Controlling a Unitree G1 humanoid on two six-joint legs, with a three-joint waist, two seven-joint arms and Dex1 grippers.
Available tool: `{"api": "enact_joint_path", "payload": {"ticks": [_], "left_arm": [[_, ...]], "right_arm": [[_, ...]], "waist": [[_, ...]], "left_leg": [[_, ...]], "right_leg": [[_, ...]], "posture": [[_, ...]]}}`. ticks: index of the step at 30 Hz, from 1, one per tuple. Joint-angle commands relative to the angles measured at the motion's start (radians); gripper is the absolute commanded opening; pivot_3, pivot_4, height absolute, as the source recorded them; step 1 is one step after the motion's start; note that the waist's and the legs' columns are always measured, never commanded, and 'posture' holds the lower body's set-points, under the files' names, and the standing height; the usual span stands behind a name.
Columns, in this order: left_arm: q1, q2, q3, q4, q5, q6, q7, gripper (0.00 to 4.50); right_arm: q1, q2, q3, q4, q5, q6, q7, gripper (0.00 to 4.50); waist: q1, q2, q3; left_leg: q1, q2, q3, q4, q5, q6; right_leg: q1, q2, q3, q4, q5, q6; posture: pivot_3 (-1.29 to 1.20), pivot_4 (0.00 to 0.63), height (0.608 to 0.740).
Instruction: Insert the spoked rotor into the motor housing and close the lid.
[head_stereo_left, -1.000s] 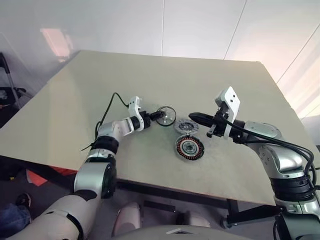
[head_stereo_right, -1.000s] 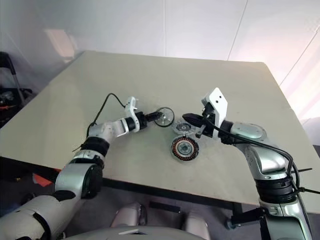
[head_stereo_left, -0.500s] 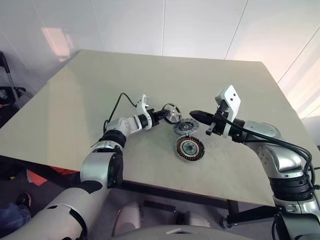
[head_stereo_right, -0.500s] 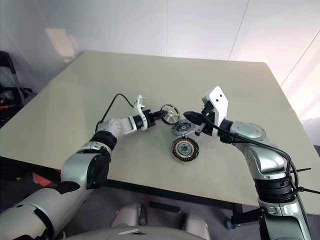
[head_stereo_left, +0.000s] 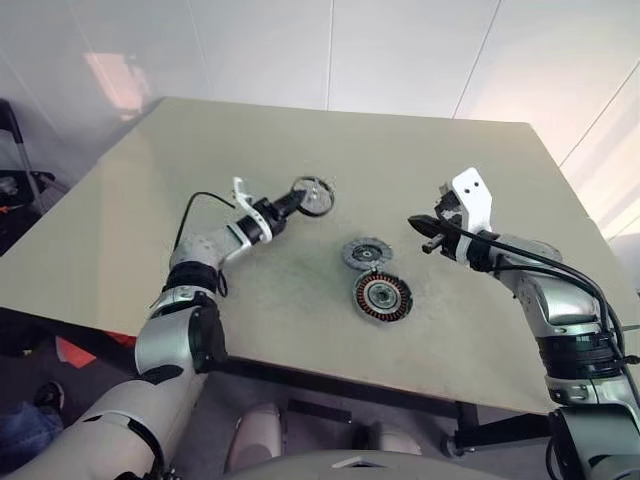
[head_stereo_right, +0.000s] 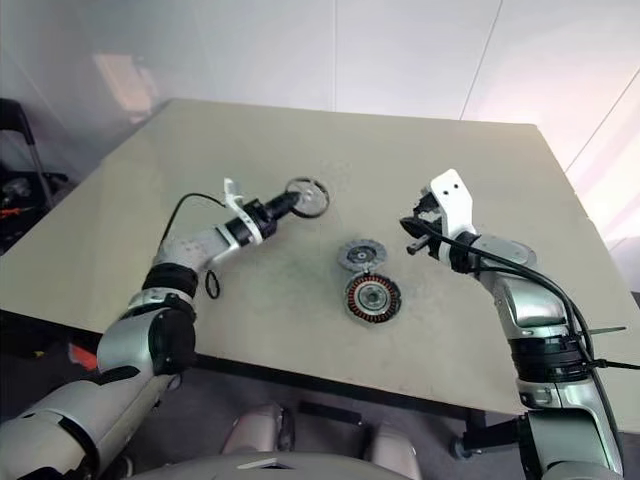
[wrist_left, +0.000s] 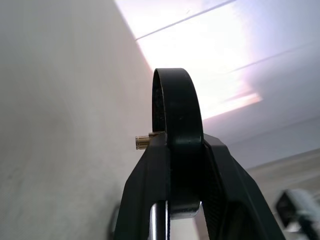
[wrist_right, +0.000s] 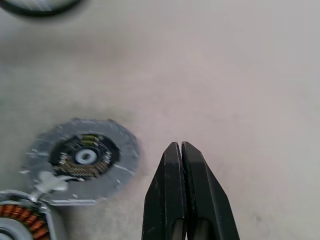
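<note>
The spoked rotor (head_stereo_left: 313, 194), dark-rimmed with silver spokes, is held off the table, left of and beyond the other parts. My left gripper (head_stereo_left: 297, 200) is shut on its rim; the left wrist view shows the rotor (wrist_left: 177, 120) edge-on between the black fingers (wrist_left: 150, 190). The grey slotted lid (head_stereo_left: 366, 252) lies flat mid-table. Just in front of it lies the motor housing (head_stereo_left: 381, 295) with its copper windings. My right gripper (head_stereo_left: 416, 222) hovers shut and empty to the right of the lid (wrist_right: 85, 157), apart from it.
The beige table (head_stereo_left: 450, 160) has bare room all around the two parts. Its near edge runs close below the housing. A black cable (head_stereo_left: 200, 205) loops off my left forearm. White wall panels stand behind the table.
My left gripper closed on the rotor and carried it up and to the left, away from the lid. My right gripper drew back to the right, off the lid.
</note>
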Motion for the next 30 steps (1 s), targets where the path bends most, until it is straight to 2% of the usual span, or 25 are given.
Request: {"api": "enact_joint_path", "payload": {"ticks": [1,7,14,23,30], "left_arm": [[0.002,-0.034,0.026,-0.111,-0.124,0.161,-0.006,0.57],[0.085,-0.115,-0.109,-0.245,-0.121,0.357,0.031,0.57],[0.143,-0.115,-0.244,-0.309,-0.123,0.508,-0.008,0.57],[0.173,-0.117,-0.284,-0.344,-0.141,0.635,-0.027,0.57],[0.16,-0.133,-0.309,-0.281,-0.107,0.626,-0.041,0.57]], "right_arm": [[-0.024,-0.031,0.02,0.059,-0.083,-0.023,-0.038,0.0],[-0.014,-0.068,0.045,0.194,-0.205,-0.066,-0.101,0.0],[0.006,-0.057,0.03,0.187,-0.22,-0.068,-0.108,0.0],[0.039,-0.055,0.018,0.149,-0.216,-0.058,-0.112,0.0],[0.037,-0.057,0.015,0.13,-0.216,-0.051,-0.108,0.0]], "waist": [[0.0,0.0,0.0],[-0.003,0.0,0.001],[-0.01,0.002,0.002],[-0.008,0.002,0.002],[-0.008,0.002,0.002]], "left_leg": [[-0.001,0.0,0.0,0.001,0.0,0.002],[-0.001,-0.002,0.001,0.002,0.0,0.005],[0.002,0.001,0.0,0.001,0.002,0.003],[0.003,0.0,0.0,0.001,0.001,0.005],[0.004,0.0,0.0,0.001,0.001,0.004]], "right_leg": [[0.0,0.0,0.0,0.0,0.0,0.0],[0.001,-0.003,0.0,-0.002,0.0,0.0],[0.001,0.0,0.0,0.0,0.0,0.0],[0.003,0.0,0.0,-0.001,0.0,0.0],[0.004,0.0,0.0,-0.001,0.0,0.0]], "posture": [[0.0,0.0,0.74],[0.0,0.0,0.74],[0.0,0.0,0.74],[0.0,0.0,0.74],[0.0,0.0,0.74]]}}
